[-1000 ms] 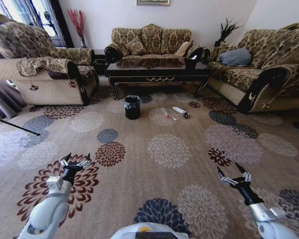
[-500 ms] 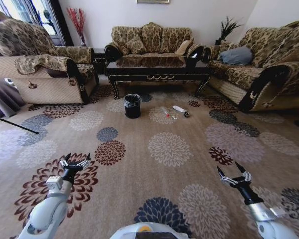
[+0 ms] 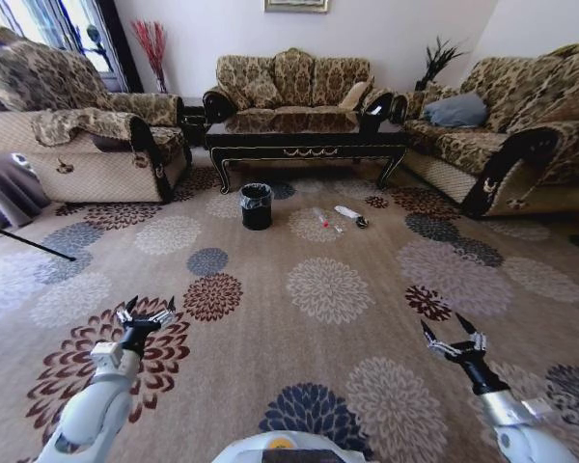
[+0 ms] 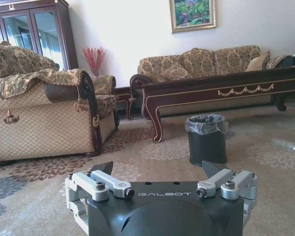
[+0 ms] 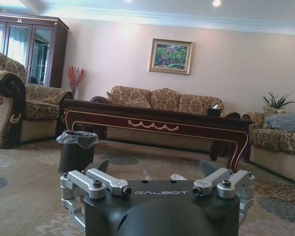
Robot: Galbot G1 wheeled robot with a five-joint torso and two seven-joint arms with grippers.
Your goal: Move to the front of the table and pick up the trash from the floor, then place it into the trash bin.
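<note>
The beige carpeted floor [image 3: 270, 289] with its large round floral medallions runs from the robot to a long, low table of glossy dark wood [image 3: 307, 143] with a gold scroll on its apron, well ahead and roughly centred in the head view. Just in front of the table's left leg stands the small black cylindrical trash bin [image 3: 256, 206] with a clear liner bag around its rim. To the bin's right — near it but apart — lies the trash: a clear plastic bottle with a red cap [image 3: 320, 219], a white crumpled wrapper [image 3: 346, 212] whose long axis runs diagonally, and, close by the wrapper's end, a small dark round scrap [image 3: 361, 223]. Both arms are held low and forward over the carpet; the left hand [image 3: 144, 315] and the right hand [image 3: 454, 343] are spread wide and hold nothing. The litter lies far ahead of both, slightly right of centre, so I judge the right hand a little better placed, though neither can reach until the base has closed the gap.
</note>
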